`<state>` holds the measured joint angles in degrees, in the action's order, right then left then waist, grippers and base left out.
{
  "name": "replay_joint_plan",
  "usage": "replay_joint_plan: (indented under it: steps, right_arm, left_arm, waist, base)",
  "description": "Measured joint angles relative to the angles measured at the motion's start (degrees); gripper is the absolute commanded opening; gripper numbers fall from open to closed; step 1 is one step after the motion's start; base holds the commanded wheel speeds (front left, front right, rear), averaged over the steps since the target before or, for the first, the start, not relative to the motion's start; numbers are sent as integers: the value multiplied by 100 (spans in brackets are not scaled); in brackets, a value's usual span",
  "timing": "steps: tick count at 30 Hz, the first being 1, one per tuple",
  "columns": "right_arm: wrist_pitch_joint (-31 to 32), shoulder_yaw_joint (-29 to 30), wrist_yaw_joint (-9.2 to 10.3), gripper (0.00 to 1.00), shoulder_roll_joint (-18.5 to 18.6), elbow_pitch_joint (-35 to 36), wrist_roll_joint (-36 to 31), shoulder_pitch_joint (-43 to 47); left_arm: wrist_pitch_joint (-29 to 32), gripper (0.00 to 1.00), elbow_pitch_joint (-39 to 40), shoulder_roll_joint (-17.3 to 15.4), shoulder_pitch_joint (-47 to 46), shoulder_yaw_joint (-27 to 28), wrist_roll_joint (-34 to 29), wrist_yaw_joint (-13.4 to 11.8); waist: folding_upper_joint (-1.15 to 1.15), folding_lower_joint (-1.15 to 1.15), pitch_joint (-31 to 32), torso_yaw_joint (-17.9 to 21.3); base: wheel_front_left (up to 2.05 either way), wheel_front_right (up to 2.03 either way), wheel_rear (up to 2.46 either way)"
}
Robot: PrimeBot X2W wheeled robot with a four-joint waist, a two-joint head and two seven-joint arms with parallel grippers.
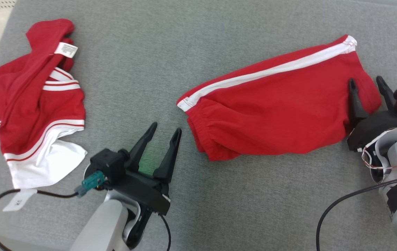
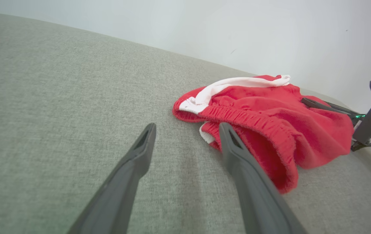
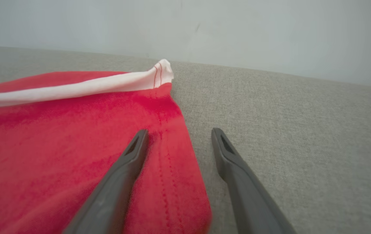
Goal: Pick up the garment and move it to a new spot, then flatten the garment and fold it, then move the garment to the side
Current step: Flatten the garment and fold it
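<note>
Garment (image 1: 278,104) lies lengthwise left to right; right gripper (image 1: 365,82), jaws apart, straddles its right-hand edge; left gripper (image 1: 165,128), jaws apart, stands just beside its waistband (image 1: 198,129).

Grey woven upholstered surface (image 1: 139,66) spans head view. Folded red garment (image 1: 275,108) lies flat on it at 3 o'clock, long axis tilted toward 2, white stripe along far edge, elastic waistband end toward centre. Crumpled red-and-white garment (image 1: 34,104) heaped at 9 o'clock, well apart. White tag (image 1: 19,200) at 8 o'clock, just beside heap's white hem.
</note>
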<state>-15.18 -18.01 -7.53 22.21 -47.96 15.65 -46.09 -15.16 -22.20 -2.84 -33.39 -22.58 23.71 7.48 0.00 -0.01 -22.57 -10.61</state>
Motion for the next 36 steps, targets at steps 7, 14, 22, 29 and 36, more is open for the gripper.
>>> replay_joint_plan:
  steps: [7, 14, 22, 29, 36]
  right_arm:
    - [-29, -44, 7, 100, -103, -491, 122, 46]
    - [-47, -232, 7, 0, -204, -887, 349, -70]
    - [-12, 256, 7, 0, -291, -587, 359, 311]
    - [2, 814, 4, 0, -621, -21, 231, 1233]
    - [4, 1271, 4, 0, -900, 404, -19, 2167]
  left_arm:
    - [0, 100, 24, -2, 180, -11, -74, 0]
    - [0, 100, 26, -1, 289, 3, -141, 0]
    - [0, 100, 0, -2, 516, 144, -296, 0]
    - [0, 100, -125, -1, 883, 378, -477, -1]
    - [3, 100, -158, 0, 1337, 598, -624, -1]
  waist:
    - [-1, 0, 96, -157]
    - [-1, -1, 205, -239]
    - [0, 1, 451, -219]
    - [0, 1, 846, 2]
    - [0, 0, 1342, 328]
  base:
    - [0, 0, 0]
    - [0, 0, 0]
    - [0, 0, 0]
    - [0, 0, 0]
    - [0, 0, 0]
